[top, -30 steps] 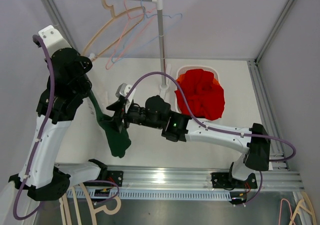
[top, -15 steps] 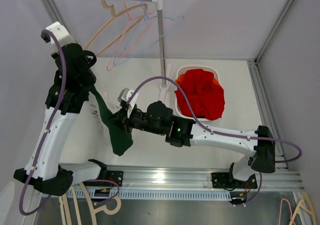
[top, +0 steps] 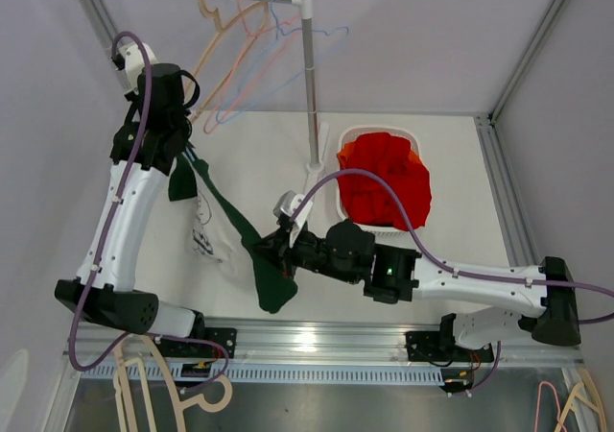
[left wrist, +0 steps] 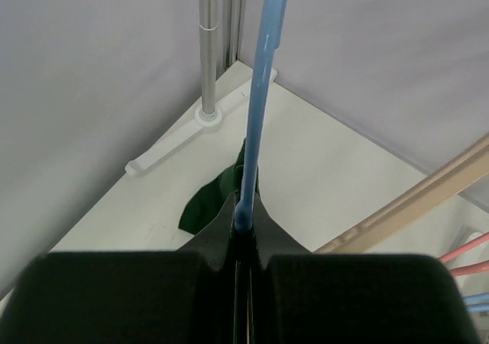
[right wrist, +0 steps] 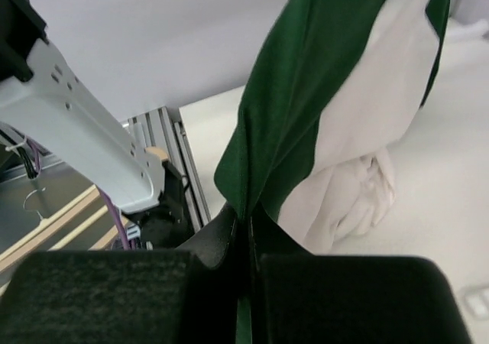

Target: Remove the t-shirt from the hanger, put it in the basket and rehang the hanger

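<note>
A dark green and white t-shirt [top: 271,276] stretches in a long diagonal band between my two grippers. My left gripper [top: 182,152] is raised near the clothes rack and is shut on a blue hanger [left wrist: 256,115]. The shirt's green cloth [left wrist: 202,206] hangs just beyond it. The left arm hides the hanger in the top view. My right gripper [top: 272,251] sits lower, near the table's middle, shut on the shirt's green sleeve [right wrist: 290,130]. The cloth [right wrist: 249,206] runs straight into its closed jaws.
The rack's rail and pole [top: 309,86] carry several wooden, pink and blue hangers [top: 245,58]. A white basket [top: 342,140] holds red cloth [top: 384,178]. The shirt's white body hangs under the green cloth. Wooden hangers [top: 144,394] lie by the near edge.
My right gripper has shut on the green and white t-shirt and pulled it right and toward the near edge. The left arm has swung down and toward the rack, and the shirt is drawn out long.
</note>
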